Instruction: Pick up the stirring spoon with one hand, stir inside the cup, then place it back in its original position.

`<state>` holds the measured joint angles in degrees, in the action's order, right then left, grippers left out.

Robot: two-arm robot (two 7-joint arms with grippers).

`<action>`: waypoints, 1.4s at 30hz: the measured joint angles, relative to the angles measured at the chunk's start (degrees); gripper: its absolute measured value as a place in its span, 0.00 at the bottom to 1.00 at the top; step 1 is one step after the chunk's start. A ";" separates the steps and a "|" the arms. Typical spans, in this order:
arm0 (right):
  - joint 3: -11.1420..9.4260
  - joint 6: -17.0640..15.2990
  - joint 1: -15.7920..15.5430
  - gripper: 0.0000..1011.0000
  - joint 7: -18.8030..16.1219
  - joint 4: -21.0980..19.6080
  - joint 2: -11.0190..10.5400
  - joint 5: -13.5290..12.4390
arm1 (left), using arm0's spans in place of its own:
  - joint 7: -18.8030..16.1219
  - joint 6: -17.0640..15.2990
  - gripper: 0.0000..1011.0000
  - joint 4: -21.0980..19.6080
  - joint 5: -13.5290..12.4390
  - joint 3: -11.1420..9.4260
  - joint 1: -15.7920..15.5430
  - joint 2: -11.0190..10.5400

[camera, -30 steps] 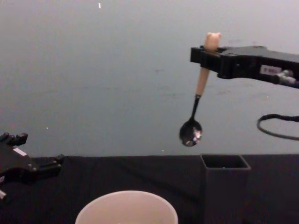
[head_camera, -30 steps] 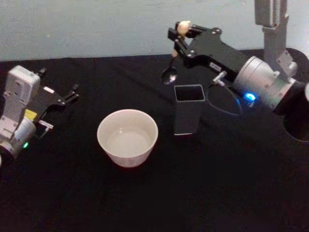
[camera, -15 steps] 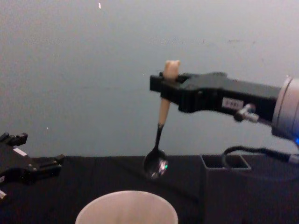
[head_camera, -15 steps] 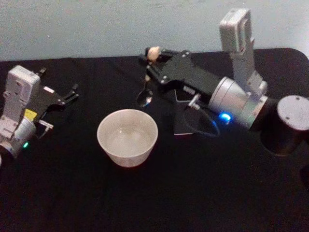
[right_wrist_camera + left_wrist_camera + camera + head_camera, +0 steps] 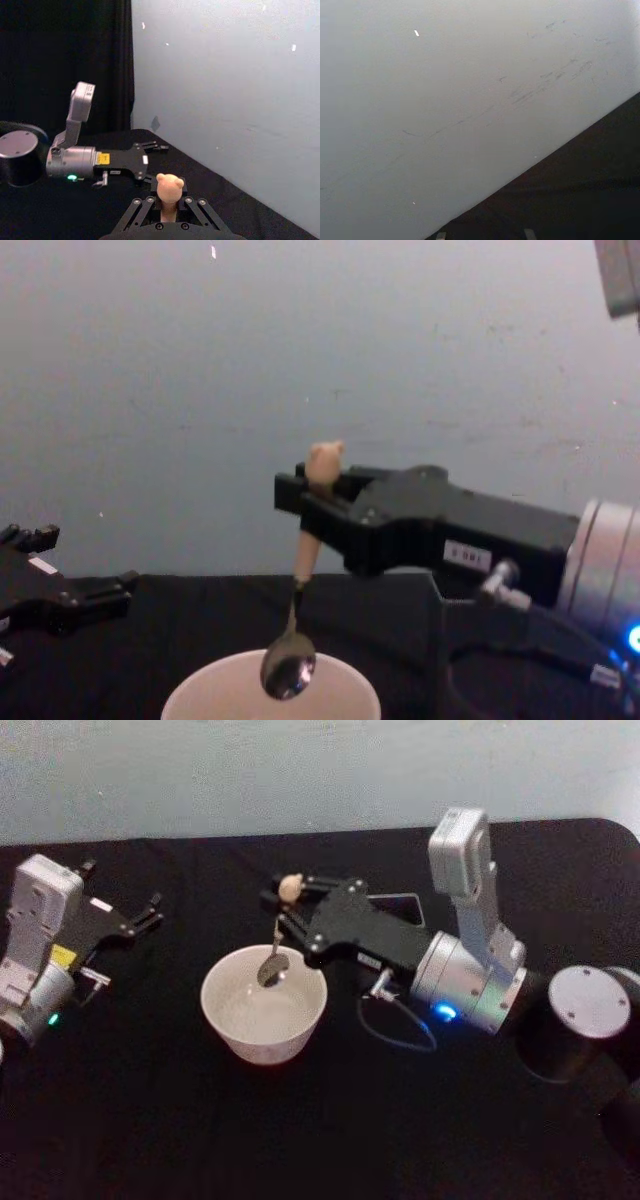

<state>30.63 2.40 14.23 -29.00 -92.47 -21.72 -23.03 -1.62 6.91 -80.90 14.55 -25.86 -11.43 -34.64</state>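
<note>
Spoon (image 5: 270, 970) is a slim thing: beige handle with a little bear-head knob, thin dark neck, shiny round metal bowl. The right claw (image 5: 288, 908), matte black and blocky, is clenched on the handle just under the knob. So the spoon hangs nearly upright mid-frame in the head view, its bowl about level with the rim over the far side of the cup (image 5: 262, 1045). Can't tell if it touches.

Cup is smooth, pale, wide and round. The dark square holder (image 5: 402, 901) is mostly hidden behind the claw, with just its far rim peeking out. Left claw (image 5: 122, 886) sits spread wide at the left edge over the black cloth table (image 5: 300, 1140), well apart from the cup.
</note>
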 joint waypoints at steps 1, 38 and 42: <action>0.13 0.53 -0.13 0.17 -0.13 0.26 0.06 0.18 | 0.00 0.00 0.99 0.00 0.00 0.00 0.00 0.00; 0.35 8.85 -0.99 0.17 0.44 9.37 4.93 8.87 | 0.00 0.00 0.99 0.00 0.00 0.00 0.00 0.00; 0.04 8.85 -1.11 0.17 0.50 9.39 4.85 9.14 | 0.00 0.00 0.99 0.00 0.00 0.00 0.00 0.00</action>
<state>30.68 11.25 13.13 -28.51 -83.08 -16.87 -13.89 -1.62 6.91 -80.90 14.55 -25.86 -11.43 -34.65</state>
